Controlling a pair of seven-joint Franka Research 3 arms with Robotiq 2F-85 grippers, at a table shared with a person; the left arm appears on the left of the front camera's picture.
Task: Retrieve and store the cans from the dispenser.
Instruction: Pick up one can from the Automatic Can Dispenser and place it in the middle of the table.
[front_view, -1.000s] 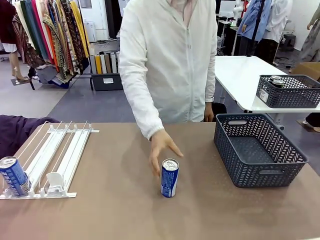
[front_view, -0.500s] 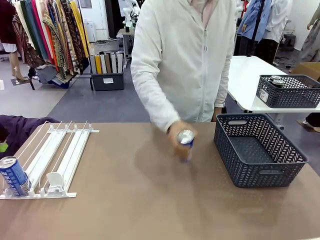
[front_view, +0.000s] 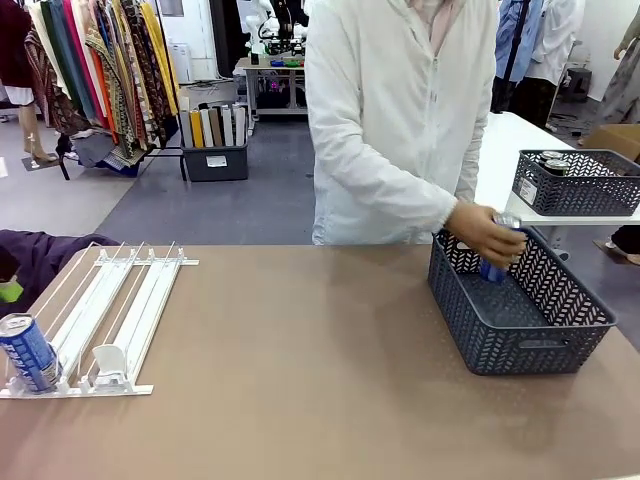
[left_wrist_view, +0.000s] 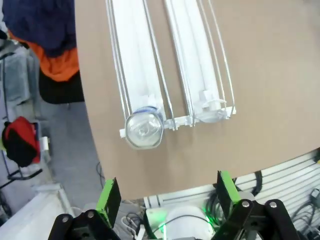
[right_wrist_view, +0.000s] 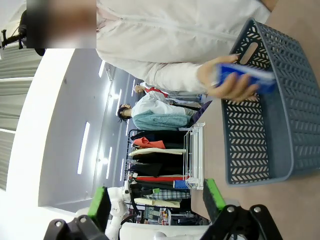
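The dispenser (front_view: 120, 310) lies flat at the table's left, and one blue can (front_view: 27, 352) stands at its near left end. In the left wrist view my left gripper (left_wrist_view: 167, 195) hangs open high above that can (left_wrist_view: 144, 130) and the rack's near end (left_wrist_view: 200, 107), nothing between its fingers. Over the dark grey basket (front_view: 520, 325) at the right, the person's hand (front_view: 478, 232) holds a second blue can (front_view: 494, 270). My right gripper (right_wrist_view: 156, 205) is open and empty, looking sideways at the hand-held can (right_wrist_view: 247, 80) above the basket (right_wrist_view: 280, 125).
The person in a white jacket stands at the far edge, leaning toward the basket. A second mesh basket (front_view: 575, 185) with cans sits on a white table behind, at the right. Bare brown tabletop stretches between dispenser and basket. Clothes racks stand at the far left.
The person picked up the blue can that stood mid-table and carried it right, to above the basket. The dispenser and its can have not moved.
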